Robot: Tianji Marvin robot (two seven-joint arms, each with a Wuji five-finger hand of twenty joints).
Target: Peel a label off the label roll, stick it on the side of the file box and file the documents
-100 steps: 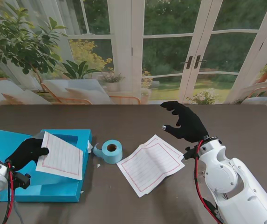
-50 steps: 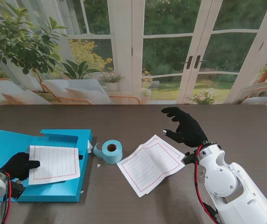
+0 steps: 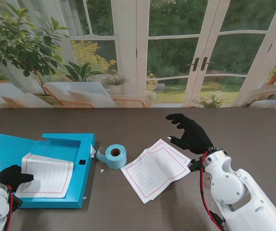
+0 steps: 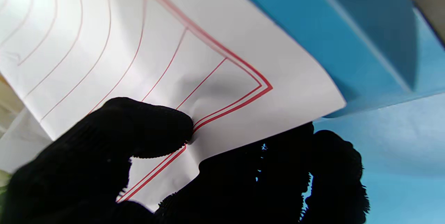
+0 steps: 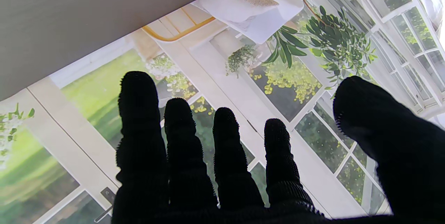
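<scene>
Left hand (image 3: 13,176) is pinching a corner of one lined sheet (image 3: 46,175), thumb on top and fingers underneath, bowing it over the open file box (image 3: 82,144), likely to seat it flat inside. Right hand (image 3: 190,132) is hovering with fingers spread, holding nothing, on the far side of the second sheet (image 3: 156,168). That sheet is lying just right of the label roll (image 3: 114,155), which is sitting just right of the box. Nothing is blocking the box opening

A home sunroom or garden room; white French doors (image 3: 195,53) open onto greenery; potted plants (image 3: 19,41) and cushioned loungers (image 3: 80,94) stand behind the dark table (image 3: 142,120).
</scene>
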